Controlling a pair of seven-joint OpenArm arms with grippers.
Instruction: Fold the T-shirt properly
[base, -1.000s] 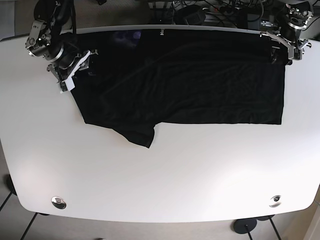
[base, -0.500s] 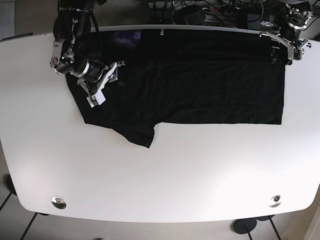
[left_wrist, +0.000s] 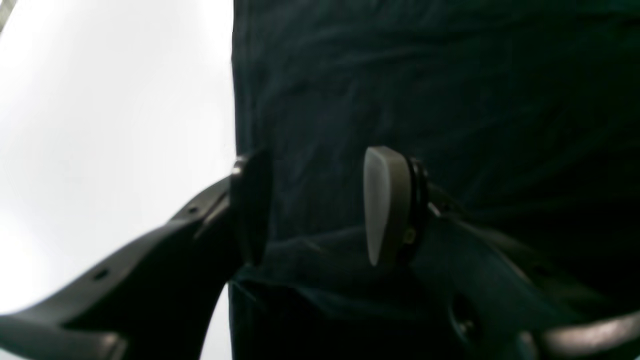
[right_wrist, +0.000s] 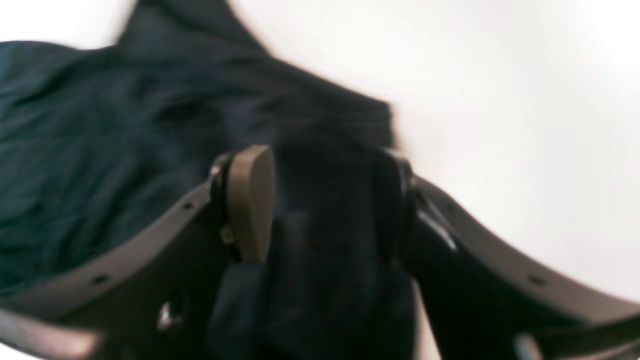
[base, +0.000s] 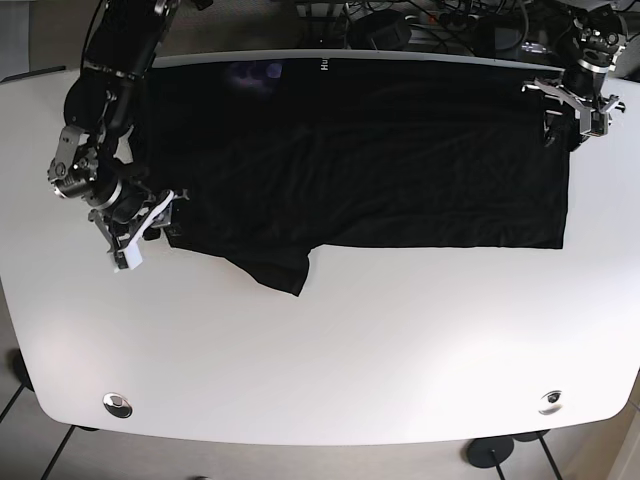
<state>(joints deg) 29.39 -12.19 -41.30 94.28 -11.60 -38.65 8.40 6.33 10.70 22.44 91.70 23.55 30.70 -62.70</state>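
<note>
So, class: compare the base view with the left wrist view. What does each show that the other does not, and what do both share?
Only the base view shows the whole black T-shirt spread out, its sleeve hanging toward the near edge, and the right tool at the shirt's corner. Only the left wrist view shows the left tool close up, open, its pads hovering above the fabric. Both show the shirt on the white table.
</note>
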